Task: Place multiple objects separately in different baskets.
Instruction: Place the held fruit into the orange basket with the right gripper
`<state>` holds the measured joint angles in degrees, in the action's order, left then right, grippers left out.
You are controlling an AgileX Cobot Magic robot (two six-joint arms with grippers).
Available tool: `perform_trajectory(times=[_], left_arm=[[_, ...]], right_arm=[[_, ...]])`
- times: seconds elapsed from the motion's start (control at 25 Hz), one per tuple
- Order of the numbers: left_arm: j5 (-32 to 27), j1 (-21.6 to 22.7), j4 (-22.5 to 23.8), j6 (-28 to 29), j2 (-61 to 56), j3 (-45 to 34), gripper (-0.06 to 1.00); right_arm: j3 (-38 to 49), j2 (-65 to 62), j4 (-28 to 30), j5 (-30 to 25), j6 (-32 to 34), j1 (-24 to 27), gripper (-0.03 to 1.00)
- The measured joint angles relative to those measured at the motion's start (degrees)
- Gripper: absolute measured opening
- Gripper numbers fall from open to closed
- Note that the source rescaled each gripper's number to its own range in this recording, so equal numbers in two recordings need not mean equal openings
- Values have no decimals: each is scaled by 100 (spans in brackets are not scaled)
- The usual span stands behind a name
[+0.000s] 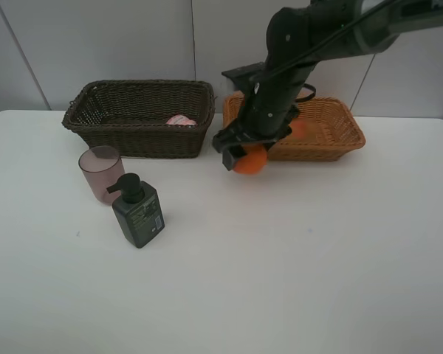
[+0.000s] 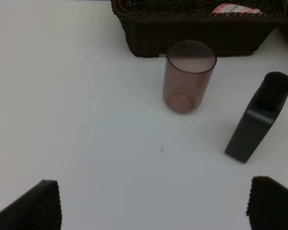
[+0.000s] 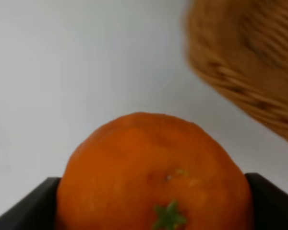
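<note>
- The right gripper (image 1: 244, 155), on a black arm (image 1: 310, 37) reaching in from the far right, is clamped on a round orange citrus fruit (image 1: 251, 161).
- In the right wrist view, the fruit fills the space between the two black fingers (image 3: 31, 208). Its small green stem star faces the camera.
- The fruit sits over the white table (image 1: 317, 258), just near and slightly right of the near-left corner of the shallow light orange-brown woven wicker basket (image 1: 332, 144). It is outside that basket.
- A reddish-orange round thing (image 1: 299, 129) lies in the light basket, partly hidden behind the arm.
- The deep dark brown woven wicker basket (image 1: 136, 136) stands at the far left, just beside the light basket.
- A pink-and-white packet (image 1: 181, 119) lies inside the dark basket toward its right end, and only its top shows over the rim.
- The translucent mauve plastic cup (image 1: 101, 173) stands upright on the table, just near the dark basket's near wall.
- The dark green pump bottle with a black pump head (image 1: 137, 212) stands upright, nearer than the cup and slightly to its right, close beside it.
- The left gripper (image 2: 153, 206) is wide open with nothing between its ribbed black fingers (image 2: 33, 208). It is over bare table, well short of the cup (image 2: 188, 76) and the pump bottle (image 2: 257, 127).
</note>
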<state>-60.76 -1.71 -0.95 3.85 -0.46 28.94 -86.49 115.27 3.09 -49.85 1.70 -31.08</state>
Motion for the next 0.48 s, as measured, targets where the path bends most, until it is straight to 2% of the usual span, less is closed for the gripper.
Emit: perform_trajectory(times=[0.24, 0.48], left_arm=[[0, 0, 0, 0, 0, 0, 100], [0, 0, 0, 0, 0, 0, 100]], right_arm=[[0, -431, 373, -49, 811, 648, 68], [0, -480, 850, 280, 944, 1339, 68]])
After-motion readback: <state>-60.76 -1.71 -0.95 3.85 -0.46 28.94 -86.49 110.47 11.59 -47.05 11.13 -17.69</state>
